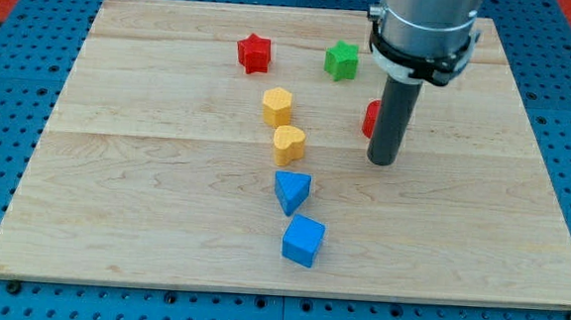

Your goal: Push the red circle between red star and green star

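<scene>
The red star (254,53) lies near the view's top, left of the green star (341,60). The red circle (370,118) sits below and right of the green star, and the rod hides most of it. My tip (383,162) rests on the board just below and to the right of the red circle, close against it. The gap between the two stars holds no block.
A yellow hexagon (278,106) and a yellow heart (289,142) lie below the red star. A blue triangle (292,191) and a blue cube (303,240) lie further toward the view's bottom. The wooden board (115,189) ends in a blue pegboard surround.
</scene>
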